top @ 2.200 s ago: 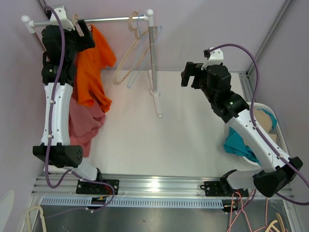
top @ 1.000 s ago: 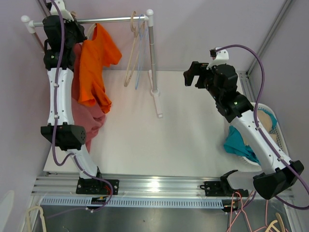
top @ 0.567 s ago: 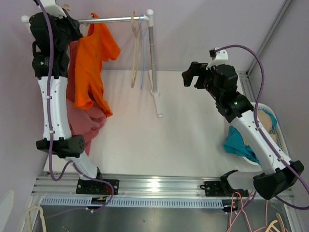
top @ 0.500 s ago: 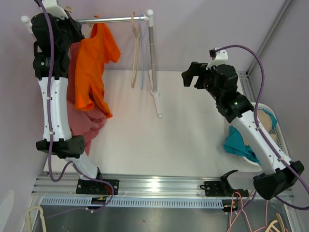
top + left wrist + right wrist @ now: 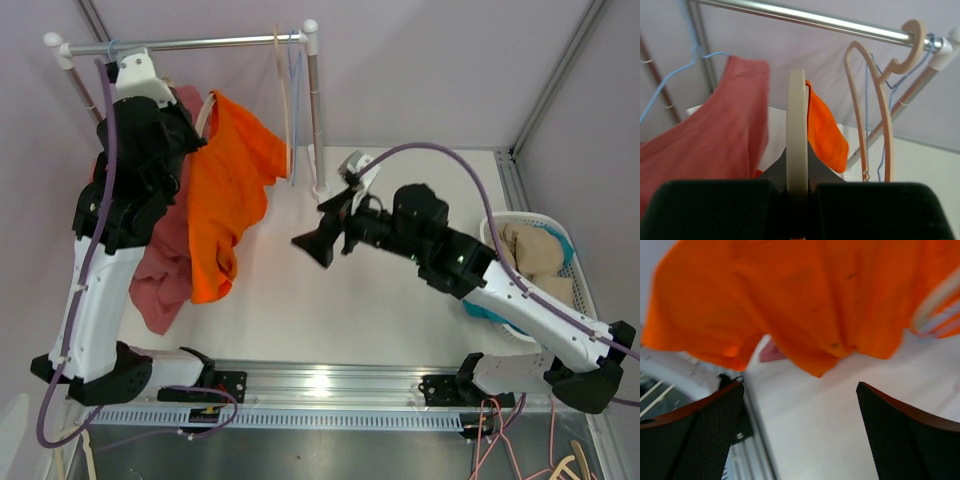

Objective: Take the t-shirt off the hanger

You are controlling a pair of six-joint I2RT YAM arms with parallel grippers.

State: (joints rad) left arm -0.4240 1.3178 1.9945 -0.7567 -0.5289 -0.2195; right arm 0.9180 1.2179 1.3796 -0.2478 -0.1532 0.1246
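On the far left I see a pink shirt (image 5: 160, 285) hanging down beside my left arm. My left gripper (image 5: 797, 189) is clenched on the cream hanger (image 5: 797, 125); in the left wrist view the hanger stands upright between the pads, its top free below the rail (image 5: 220, 42). The orange t-shirt (image 5: 235, 190) is on that hanger, draped down over the left part of the counter (image 5: 420, 170), just right of the pink shirt. Further right on the rail, near the end post, hang 2 empty hangers, 1 of them beige (image 5: 884, 125). My right gripper (image 5: 322, 230) is released, jaws spread wide, and points left at the t-shirt's lower edge, near it but apart from it; the right wrist view is filled with orange cloth. At the far right, a white basket (image 5: 540, 215) holds beige and teal clothes.
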